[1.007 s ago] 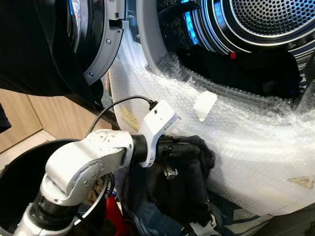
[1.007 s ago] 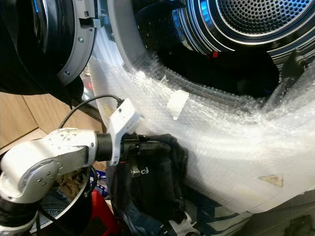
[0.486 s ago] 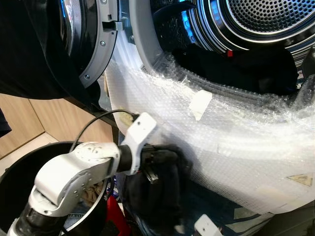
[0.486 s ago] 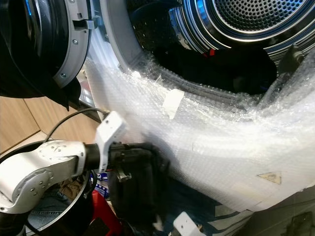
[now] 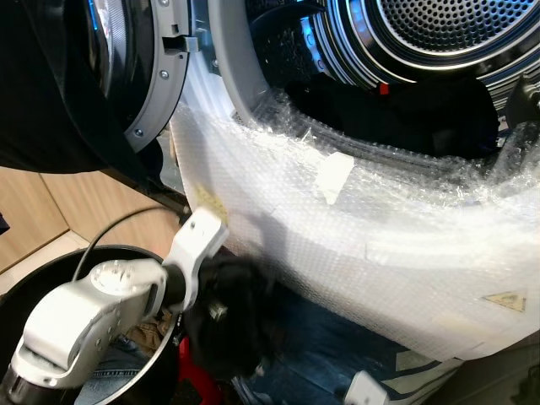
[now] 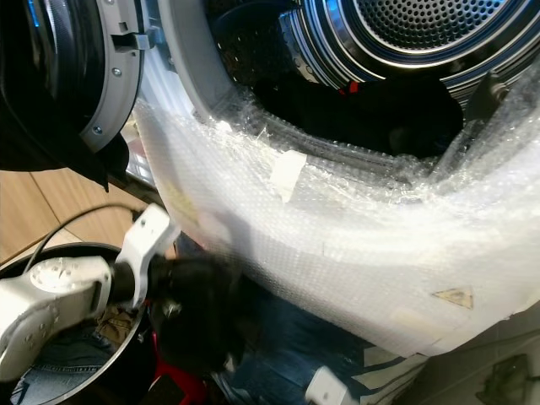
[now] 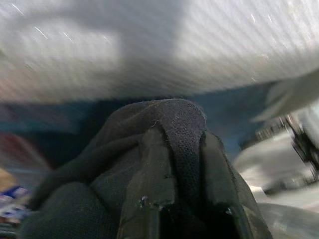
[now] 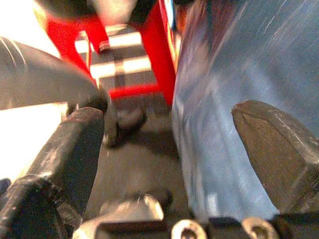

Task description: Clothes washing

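From the left eye I see the left gripper low beside the bin, buried in a black cloth that hangs as a dark, blurred, bunched lump below the bubble wrap covering the washer's front. Above, the drum stands open with dark laundry lying at its mouth, and the door is swung to the left.

The right eye gives me the same scene, with blue denim under the wrap.

On the left wrist the two fingers are pinching a fold of the black cloth, a coarse knit.

On the right wrist the right gripper is spread wide, holding nothing, over blue denim and a red frame.
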You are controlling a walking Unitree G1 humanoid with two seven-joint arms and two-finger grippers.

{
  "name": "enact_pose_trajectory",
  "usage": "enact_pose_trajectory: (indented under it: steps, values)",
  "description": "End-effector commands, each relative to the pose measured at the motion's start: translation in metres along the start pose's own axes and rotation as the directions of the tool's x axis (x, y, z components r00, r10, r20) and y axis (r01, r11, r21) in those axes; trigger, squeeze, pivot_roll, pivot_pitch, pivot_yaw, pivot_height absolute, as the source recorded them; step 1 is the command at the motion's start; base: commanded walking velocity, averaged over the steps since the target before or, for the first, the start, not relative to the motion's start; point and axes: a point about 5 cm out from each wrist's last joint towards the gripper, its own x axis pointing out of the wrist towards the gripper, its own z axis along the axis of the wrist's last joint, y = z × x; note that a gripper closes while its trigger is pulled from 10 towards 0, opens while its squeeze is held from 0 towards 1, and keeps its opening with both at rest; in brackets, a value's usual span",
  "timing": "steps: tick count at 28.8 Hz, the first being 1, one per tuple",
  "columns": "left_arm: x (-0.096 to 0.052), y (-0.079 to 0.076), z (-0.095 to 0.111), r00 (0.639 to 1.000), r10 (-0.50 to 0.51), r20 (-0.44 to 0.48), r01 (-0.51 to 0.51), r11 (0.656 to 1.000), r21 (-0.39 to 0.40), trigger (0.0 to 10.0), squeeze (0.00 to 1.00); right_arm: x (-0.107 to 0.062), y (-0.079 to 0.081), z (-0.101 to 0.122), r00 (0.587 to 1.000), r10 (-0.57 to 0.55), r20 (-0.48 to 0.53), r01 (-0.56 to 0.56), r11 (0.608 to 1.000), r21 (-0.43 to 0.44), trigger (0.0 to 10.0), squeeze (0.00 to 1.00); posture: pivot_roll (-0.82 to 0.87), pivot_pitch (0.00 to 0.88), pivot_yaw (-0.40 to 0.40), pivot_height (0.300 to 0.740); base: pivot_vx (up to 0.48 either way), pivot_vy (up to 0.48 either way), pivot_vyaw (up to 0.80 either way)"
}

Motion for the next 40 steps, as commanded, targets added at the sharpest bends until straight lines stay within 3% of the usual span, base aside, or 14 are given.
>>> enact_pose_trajectory:
  steps: [1,2,6,7,10,19,23,24,25,26,33,40]
  values:
    - [0.003,-0.006,0.003,1.0,-0.029,0.008,0.029,0.999,0.03,0.0,0.0,-0.006,0.001,0.002,0.999,0.035,0.034,-0.036,0.999,0.019,10.0,1.0,0.16,0.063,-0.075,0.74,0.0,0.0,0.0]
    - [0.01,-0.012,-0.004,0.998,-0.057,-0.014,0.057,0.998,0.025,0.0,0.0,-0.019,-0.001,0.013,0.993,0.068,0.094,-0.069,0.998,0.004,10.0,1.0,0.15,0.058,-0.079,0.74,0.0,0.0,0.0]
    - [0.018,-0.017,-0.01,0.996,-0.088,-0.019,0.089,0.996,0.015,0.0,0.0,-0.039,0.002,0.028,0.978,0.125,0.168,-0.125,0.992,-0.01,10.0,1.0,0.14,0.051,-0.081,0.74,0.0,0.0,0.0]
    - [0.023,-0.021,-0.01,0.995,-0.102,-0.015,0.102,0.995,0.014,0.0,0.0,-0.049,0.006,0.032,0.972,0.159,0.174,-0.157,0.987,-0.025,10.0,1.0,0.13,0.046,-0.08,0.74,0.0,0.0,0.0]
    - [0.028,-0.026,-0.007,0.992,-0.127,0.0,0.127,0.992,0.016,0.0,0.0,-0.055,0.011,0.032,0.971,0.191,0.142,-0.186,0.981,-0.047,10.0,1.0,0.12,0.041,-0.081,0.74,0.0,0.0,0.0]
    - [0.049,-0.04,0.0,0.981,-0.191,0.031,0.19,0.981,0.029,0.0,0.0,-0.028,0.023,0.054,0.972,0.143,0.185,-0.141,0.99,-0.025,10.0,1.0,0.11,0.017,-0.079,0.74,0.0,0.0,0.0]
    - [0.054,-0.043,0.003,0.979,-0.201,0.045,0.2,0.979,0.032,0.0,0.0,-0.022,0.029,0.06,0.967,0.17,0.19,-0.17,0.985,-0.017,10.0,1.0,0.1,0.01,-0.08,0.74,0.0,0.0,0.0]
    - [0.057,-0.045,0.004,0.978,-0.205,0.048,0.203,0.979,0.033,0.0,0.0,-0.018,0.031,0.059,0.967,0.178,0.18,-0.179,0.984,-0.01,10.0,0.58,0.11,0.005,-0.084,0.74,0.0,0.0,0.0]
    - [0.057,-0.045,0.004,0.978,-0.205,0.048,0.203,0.979,0.033,0.0,0.0,-0.018,0.031,0.059,0.967,0.178,0.18,-0.179,0.984,-0.01,10.0,0.58,0.11,0.005,-0.084,0.74,0.0,0.0,0.0]
    - [0.06,-0.047,0.005,0.976,-0.213,0.055,0.211,0.977,0.037,0.0,0.0,-0.014,0.033,0.059,0.968,0.179,0.175,-0.183,0.983,0.008,10.0,0.0,0.11,0.004,-0.086,0.74,0.0,0.0,0.0]
    - [0.076,-0.058,0.013,0.968,-0.232,0.095,0.231,0.973,0.02,0.0,0.0,0.003,0.039,0.069,0.958,0.164,0.236,-0.195,0.974,0.114,10.0,0.0,0.11,0.0,-0.091,0.74,0.0,0.0,0.0]
    - [0.084,-0.07,0.017,0.956,-0.271,0.115,0.271,0.963,0.015,0.0,0.0,0.015,0.046,0.076,0.952,0.154,0.264,-0.194,0.972,0.131,10.0,0.0,0.11,0.0,-0.09,0.74,0.0,0.0,0.0]
